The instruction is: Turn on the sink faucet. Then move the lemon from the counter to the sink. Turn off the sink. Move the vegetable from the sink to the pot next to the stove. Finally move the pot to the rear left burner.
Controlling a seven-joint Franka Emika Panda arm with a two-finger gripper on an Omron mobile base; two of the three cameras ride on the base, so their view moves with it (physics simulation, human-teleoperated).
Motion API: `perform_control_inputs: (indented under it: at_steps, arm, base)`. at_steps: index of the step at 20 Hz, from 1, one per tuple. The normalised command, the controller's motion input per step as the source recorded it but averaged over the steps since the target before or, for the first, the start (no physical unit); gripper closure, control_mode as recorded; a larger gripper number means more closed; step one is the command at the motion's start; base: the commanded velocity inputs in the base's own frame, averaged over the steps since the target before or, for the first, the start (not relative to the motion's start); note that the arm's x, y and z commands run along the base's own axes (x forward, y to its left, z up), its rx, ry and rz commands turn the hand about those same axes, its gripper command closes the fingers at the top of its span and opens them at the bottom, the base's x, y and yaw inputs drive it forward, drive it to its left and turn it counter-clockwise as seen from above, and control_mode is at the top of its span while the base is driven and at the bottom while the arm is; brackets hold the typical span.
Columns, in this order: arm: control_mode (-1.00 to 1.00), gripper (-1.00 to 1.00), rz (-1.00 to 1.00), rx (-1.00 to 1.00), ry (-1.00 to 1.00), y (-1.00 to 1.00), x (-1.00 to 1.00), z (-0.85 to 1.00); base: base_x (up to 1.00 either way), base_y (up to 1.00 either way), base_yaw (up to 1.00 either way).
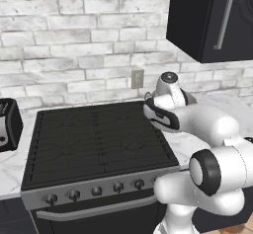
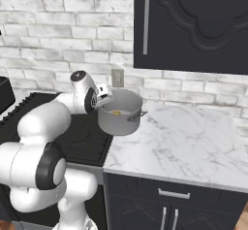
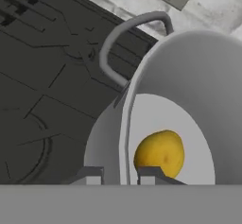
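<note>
The grey steel pot [image 2: 127, 122] sits at the seam between the black stove [image 2: 80, 139] and the white marble counter [image 2: 186, 141]. Whether it rests on them or hangs just above them I cannot tell. My gripper [image 2: 103, 98] is shut on the pot's left rim [image 3: 126, 119], one finger inside the wall and one outside, seen close up around my gripper [image 3: 120, 175] in the hand view. The yellow lemon [image 3: 159, 154] lies on the pot's floor, a small yellow spot [image 2: 116, 112] in the right base view. One loop handle [image 3: 124, 31] juts over the stove grate [image 3: 42, 90].
The cooktop [image 1: 99, 136] stretches left of the arm, with knobs [image 1: 96, 191] along its silver front. A dark appliance [image 1: 7, 124] stands on the counter left of the stove. A wall outlet [image 2: 117, 77] sits behind the pot. Dark upper cabinets [image 2: 193, 25] hang above the counter.
</note>
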Motion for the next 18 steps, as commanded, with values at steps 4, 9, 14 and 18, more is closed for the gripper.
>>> perform_control_inputs:
  at_steps: [4,9,14,18]
  arm:
    - [-1.00,1.00,0.30,-0.02,0.00,0.89,0.00,0.23]
    - [-1.00,1.00,0.32,-0.05,0.01,0.91,0.00,0.19]
    - [-1.00,1.00,0.30,-0.11,0.01,0.99,0.00,0.05]
    - [-1.00,1.00,0.28,-0.14,0.00,0.96,0.00,0.00]
  base:
    - [0.00,0.00,0.00]
    - [0.00,0.00,0.00]
    - [0.00,0.00,0.00]
    - [0.00,0.00,0.00]
